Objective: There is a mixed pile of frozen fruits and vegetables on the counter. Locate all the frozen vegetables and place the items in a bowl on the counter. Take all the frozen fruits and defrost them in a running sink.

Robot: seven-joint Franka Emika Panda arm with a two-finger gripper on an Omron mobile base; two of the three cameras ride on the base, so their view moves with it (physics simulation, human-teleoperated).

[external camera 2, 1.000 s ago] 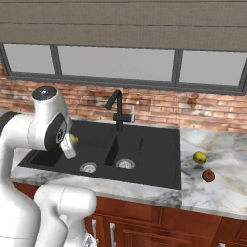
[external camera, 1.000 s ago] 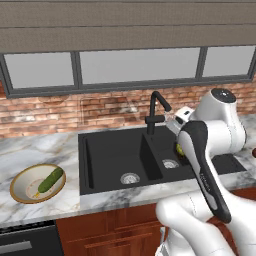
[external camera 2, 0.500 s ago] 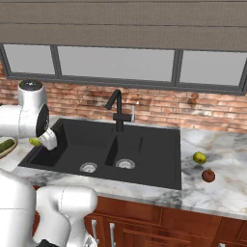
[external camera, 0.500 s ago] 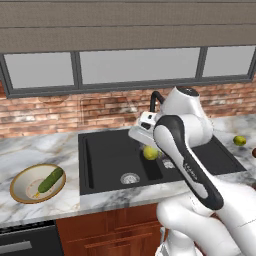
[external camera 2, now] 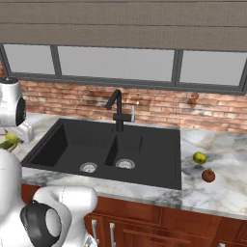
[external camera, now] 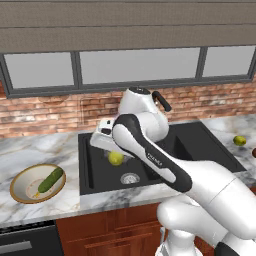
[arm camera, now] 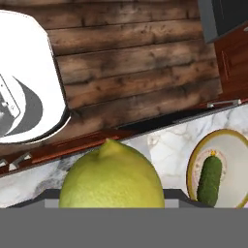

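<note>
Pincer (external camera: 114, 154) clenched on a smooth, pale yellow-green ball (external camera: 116, 158) with a small nub, above the left basin of the matte black sink (external camera: 100, 172).
The veined marble table (external camera: 60, 150) carries a shallow, golden-rimmed bowl (external camera: 22, 181) near its left front edge, a bumpy dark green cucumber piece (external camera: 50, 179) lying inside. Near the table's right end a lemon-like ball (external camera 2: 199, 157) and a dark red ball (external camera 2: 208, 175) sit just beside each other, with open marble around them.

A red brick wall (external camera: 45, 112) backs grey-framed windows (external camera 2: 116, 65); wooden plank floor (arm camera: 135, 72) below.
</note>
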